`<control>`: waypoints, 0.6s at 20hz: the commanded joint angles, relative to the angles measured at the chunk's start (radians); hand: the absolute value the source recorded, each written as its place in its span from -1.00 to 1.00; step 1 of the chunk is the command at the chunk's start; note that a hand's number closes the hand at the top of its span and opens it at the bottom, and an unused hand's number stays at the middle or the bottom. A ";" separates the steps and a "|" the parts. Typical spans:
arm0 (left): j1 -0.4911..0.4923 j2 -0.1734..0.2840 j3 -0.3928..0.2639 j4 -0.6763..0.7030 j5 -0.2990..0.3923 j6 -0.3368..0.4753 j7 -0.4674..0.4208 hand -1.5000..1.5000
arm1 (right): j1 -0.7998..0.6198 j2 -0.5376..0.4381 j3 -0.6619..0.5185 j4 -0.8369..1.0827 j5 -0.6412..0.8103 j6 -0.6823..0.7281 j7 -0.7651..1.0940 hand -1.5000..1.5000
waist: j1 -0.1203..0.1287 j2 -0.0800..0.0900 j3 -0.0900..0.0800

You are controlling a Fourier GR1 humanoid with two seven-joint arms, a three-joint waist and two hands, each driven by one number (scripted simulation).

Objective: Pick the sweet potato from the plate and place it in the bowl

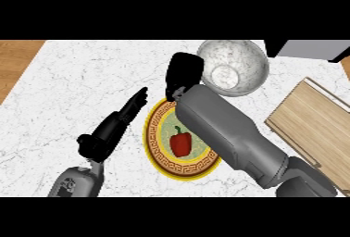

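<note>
The white marble bench point(82, 83) carries everything, with a wooden board point(311, 125) at its right edge. Far and right of centre stands the speckled grey bowl point(234, 65), with nothing visible inside it. Nearer lies the yellow-rimmed patterned plate point(164, 162), and on it rests a red vegetable point(181, 142) with a green stem, which looks like a red pepper rather than the sweet potato the task names. The right forearm point(232, 134) crosses over the plate's right side, and the right hand point(184, 71) sits beyond the plate's far rim, just left of the bowl; whether it grasps anything I cannot tell. The left hand point(116, 122) rests released, fingers straight, just left of the plate. By my judgement the pick seems done: the next move calls for bringing the right hand over the bowl.
</note>
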 commanded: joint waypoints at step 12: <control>0.035 -0.012 0.003 -0.030 -0.014 0.025 0.009 0.00 | -0.236 0.005 -0.125 0.158 0.129 -0.425 0.116 1.00 | -0.043 -0.010 0.000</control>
